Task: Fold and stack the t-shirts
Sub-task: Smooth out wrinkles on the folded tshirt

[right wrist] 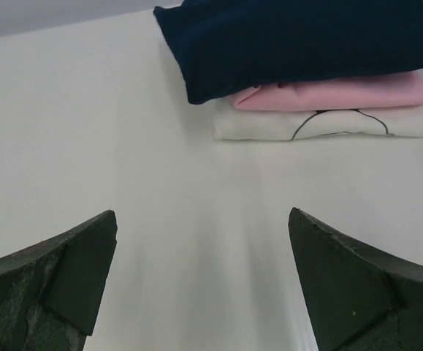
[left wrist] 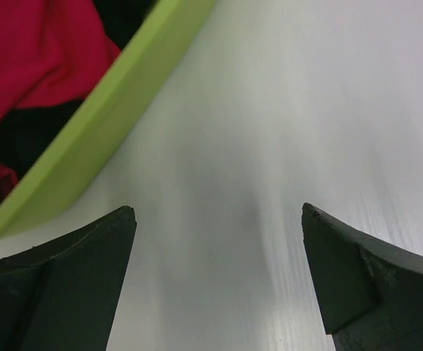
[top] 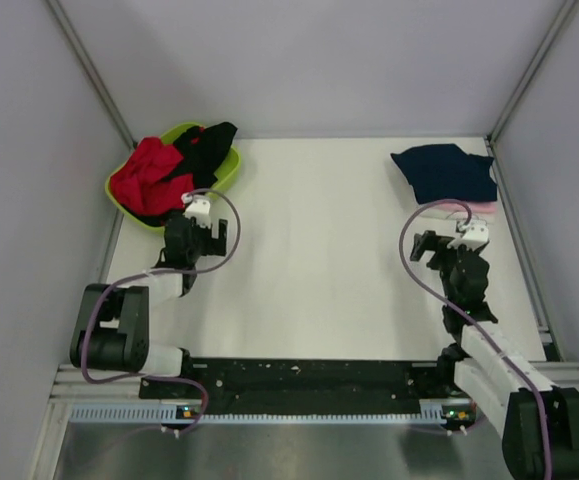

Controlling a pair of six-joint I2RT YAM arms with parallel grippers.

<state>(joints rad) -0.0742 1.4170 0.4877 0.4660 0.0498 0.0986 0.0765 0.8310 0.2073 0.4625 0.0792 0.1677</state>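
Two grippers sit over your white table point(top: 319, 250), both with jaws spread wide and holding nothing. The left gripper point(left wrist: 218, 212) is just beside the lime green plastic basin point(left wrist: 101, 139), where a crumpled red t-shirt point(left wrist: 36, 51) and a black t-shirt point(top: 214, 140) lie heaped. Beyond your right gripper point(right wrist: 202, 216), a folded dark navy t-shirt point(right wrist: 299, 44) tops a light pink t-shirt point(right wrist: 335, 93) and a white printed t-shirt point(right wrist: 262, 126) near the far right corner.
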